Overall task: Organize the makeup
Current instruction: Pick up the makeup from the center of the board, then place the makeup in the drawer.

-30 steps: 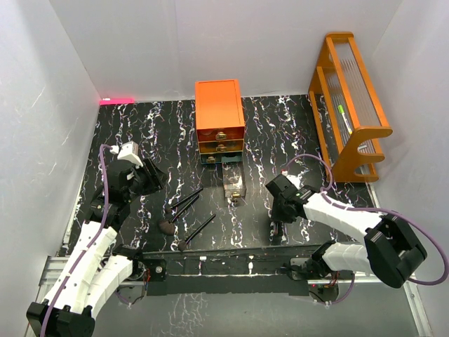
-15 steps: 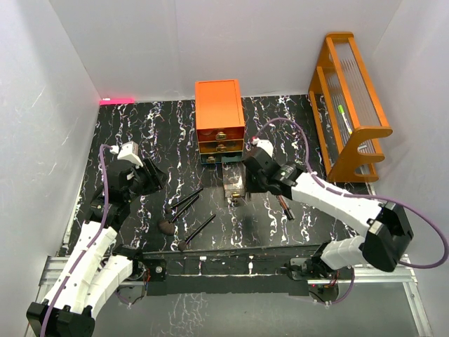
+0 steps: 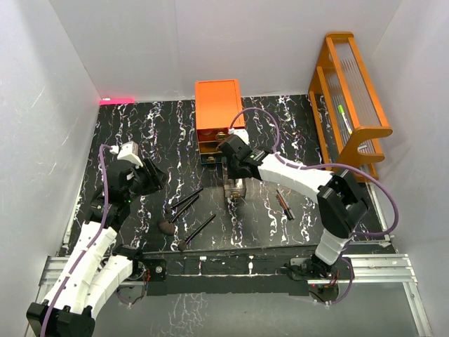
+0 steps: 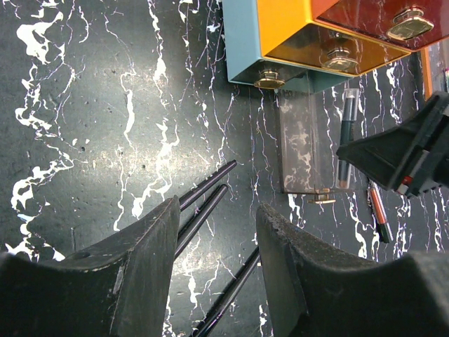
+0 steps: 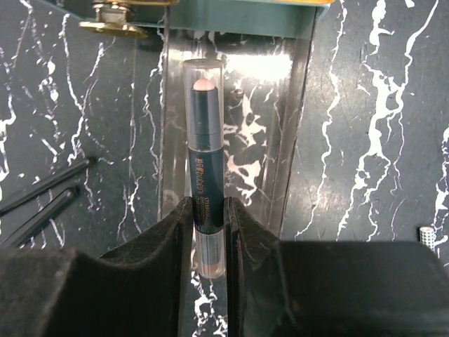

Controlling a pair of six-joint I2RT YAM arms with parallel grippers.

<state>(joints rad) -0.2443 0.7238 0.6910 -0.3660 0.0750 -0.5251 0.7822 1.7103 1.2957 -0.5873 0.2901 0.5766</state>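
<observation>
Work surface: black white-veined table (image 3: pixel 140 133).

Fixtures: orange wooden rack (image 3: pixel 365 130) at the far right edge. Orange drawer chest (image 3: pixel 219 109) at far centre. Its bottom clear drawer (image 3: pixel 236 185) stands pulled out toward the near side.

Right gripper (image 5: pixel 209 210): reached across to the open clear drawer, just near of the chest front. Jaws clenched on a dark tube (image 5: pixel 208 161) with a clear cap and pink tip. The tube lies lengthwise over the drawer interior, tip toward the chest. Contact with the drawer floor cannot be told.

Left gripper (image 4: pixel 217 217): over the left part of the table, well apart from the chest. Jaws released, nothing between them.

Loose items: three long black brushes (image 3: pixel 186 209) lie on the table left of the drawer, slanted, with brown heads toward the near left. A slim dark-and-red stick (image 3: pixel 283 203) lies on the table to the right of the drawer, apart from it.
</observation>
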